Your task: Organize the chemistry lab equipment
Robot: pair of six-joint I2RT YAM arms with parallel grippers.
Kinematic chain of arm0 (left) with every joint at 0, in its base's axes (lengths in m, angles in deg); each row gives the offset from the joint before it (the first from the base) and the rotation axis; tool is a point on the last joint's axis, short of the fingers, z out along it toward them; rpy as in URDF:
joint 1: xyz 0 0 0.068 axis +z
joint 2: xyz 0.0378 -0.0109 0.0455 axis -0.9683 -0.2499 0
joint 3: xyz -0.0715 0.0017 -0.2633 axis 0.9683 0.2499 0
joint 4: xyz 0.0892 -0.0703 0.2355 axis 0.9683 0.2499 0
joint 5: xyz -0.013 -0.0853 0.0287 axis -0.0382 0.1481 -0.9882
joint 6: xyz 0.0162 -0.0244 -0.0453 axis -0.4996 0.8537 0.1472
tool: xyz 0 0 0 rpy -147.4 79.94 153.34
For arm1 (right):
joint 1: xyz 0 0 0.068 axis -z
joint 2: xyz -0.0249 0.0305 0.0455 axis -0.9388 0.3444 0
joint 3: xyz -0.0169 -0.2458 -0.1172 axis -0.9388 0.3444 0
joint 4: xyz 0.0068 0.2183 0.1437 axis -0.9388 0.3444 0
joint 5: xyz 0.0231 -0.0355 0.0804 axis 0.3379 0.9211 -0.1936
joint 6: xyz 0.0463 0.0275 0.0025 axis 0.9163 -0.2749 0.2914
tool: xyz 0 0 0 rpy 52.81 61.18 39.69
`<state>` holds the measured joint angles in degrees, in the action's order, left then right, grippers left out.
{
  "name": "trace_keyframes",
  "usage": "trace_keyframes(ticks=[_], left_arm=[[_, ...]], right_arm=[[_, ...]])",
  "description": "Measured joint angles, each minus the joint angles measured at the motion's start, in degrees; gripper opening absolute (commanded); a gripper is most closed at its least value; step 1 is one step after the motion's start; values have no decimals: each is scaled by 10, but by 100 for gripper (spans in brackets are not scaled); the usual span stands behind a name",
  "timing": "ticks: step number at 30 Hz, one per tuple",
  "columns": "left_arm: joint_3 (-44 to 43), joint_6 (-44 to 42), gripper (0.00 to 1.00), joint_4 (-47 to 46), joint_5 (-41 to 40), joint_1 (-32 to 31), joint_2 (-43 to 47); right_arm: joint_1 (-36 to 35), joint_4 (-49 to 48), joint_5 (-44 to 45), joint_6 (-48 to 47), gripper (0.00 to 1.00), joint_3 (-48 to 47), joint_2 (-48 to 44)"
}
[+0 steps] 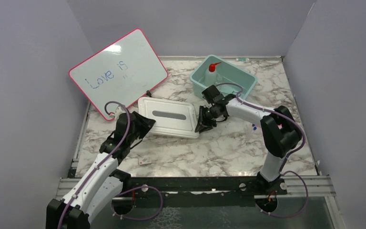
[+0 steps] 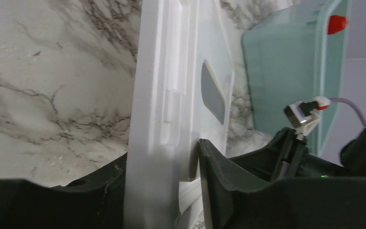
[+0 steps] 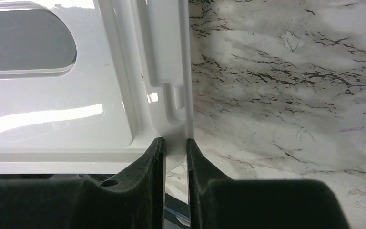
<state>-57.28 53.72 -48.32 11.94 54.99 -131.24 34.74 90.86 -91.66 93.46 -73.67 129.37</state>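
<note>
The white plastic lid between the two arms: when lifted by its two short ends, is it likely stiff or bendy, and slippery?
Probably light and fairly stiff: the white lid looks thin, but moulded ribs run along its rim. Its glossy surface may be slippery, so the right fingers pinching the narrow rim might slip.

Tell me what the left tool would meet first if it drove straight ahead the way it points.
The flat white plastic lid: its edge sits between the fingers of the left tool, so any advance would press into it at once.
</note>
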Motion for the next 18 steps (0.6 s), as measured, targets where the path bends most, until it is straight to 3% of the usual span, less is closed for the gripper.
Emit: trace_keyframes(ticks=[3,5,7,9,13,18], left_arm=[[17,25,14,-37,7,2,39],[25,46,1,-70,15,2,59],[26,47,0,-90,20,0,71],[26,41,0,-97,20,1,76],[4,1,0,-90,20,2,72],[-100,-66,0,-50,28,2,53]], right_arm=[[1,-4,-1,2,1,3,-4],[1,-7,-5,2,7,9,-11],[1,-10,-6,1,29,14,-22],[1,-10,-3,-3,43,15,-39],[1,-7,21,-34,54,7,-97],[11,-2,64,-85,56,-63,-170]])
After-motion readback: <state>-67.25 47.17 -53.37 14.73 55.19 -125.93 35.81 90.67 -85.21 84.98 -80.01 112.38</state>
